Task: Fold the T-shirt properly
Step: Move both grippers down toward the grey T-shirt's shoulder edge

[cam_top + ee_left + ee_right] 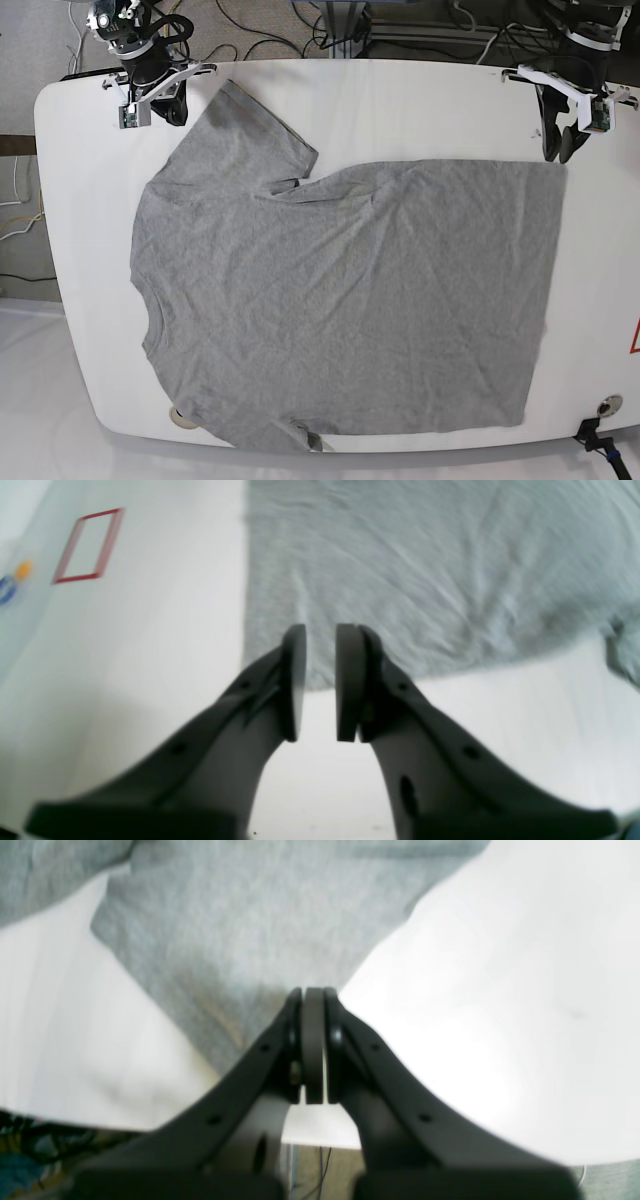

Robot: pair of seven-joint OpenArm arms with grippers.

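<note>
Cloth of the T-shirt (350, 300) looks soft and limp; pinch its corners. Left gripper (320, 680), parted, hovers at the hem corner; right gripper (313, 1040) is clenched, apparently empty, over the sleeve.

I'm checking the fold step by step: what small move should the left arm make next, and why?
Probably lower the left gripper onto the T-shirt corner beneath it and close. Its fingers stand apart and hold nothing, right over the hem corner on the white table. The right gripper looks shut at the sleeve edge, with no cloth between its fingers.
</note>
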